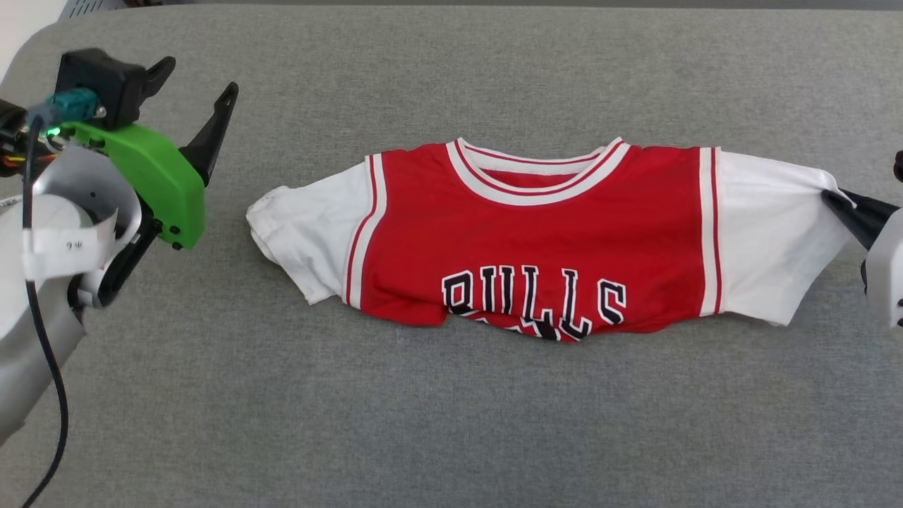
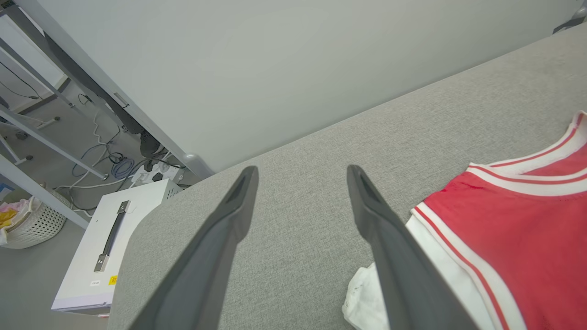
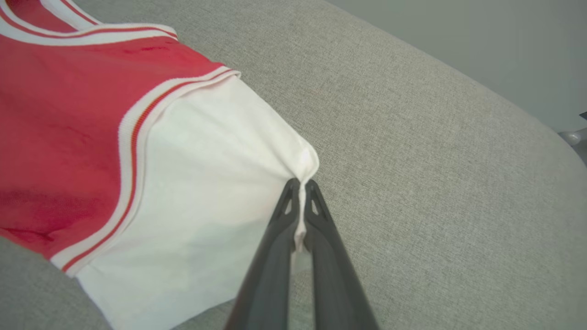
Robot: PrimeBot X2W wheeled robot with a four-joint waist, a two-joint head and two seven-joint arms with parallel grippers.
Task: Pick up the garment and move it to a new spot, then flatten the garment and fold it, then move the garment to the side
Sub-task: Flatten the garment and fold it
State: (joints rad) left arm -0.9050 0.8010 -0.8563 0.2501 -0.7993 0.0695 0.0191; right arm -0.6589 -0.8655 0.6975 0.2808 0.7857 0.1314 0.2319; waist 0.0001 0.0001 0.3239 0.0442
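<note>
Garment point(image 1: 536, 261) centre frame, hem bunched. Right gripper point(image 3: 300, 183) pinching white sleeve point(image 3: 206, 183) edge, far right. Left gripper point(image 1: 199, 76) wide, empty, upper left. Flatten step; next probably needs left on other sleeve point(image 1: 303, 233).

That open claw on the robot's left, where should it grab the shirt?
On the shirt, probably the crumpled outer end of the left sleeve, approached low from the left. Its bunched folds stand up enough for the open left gripper to pinch, and it mirrors the right sleeve edge the right gripper is shut on.
</note>
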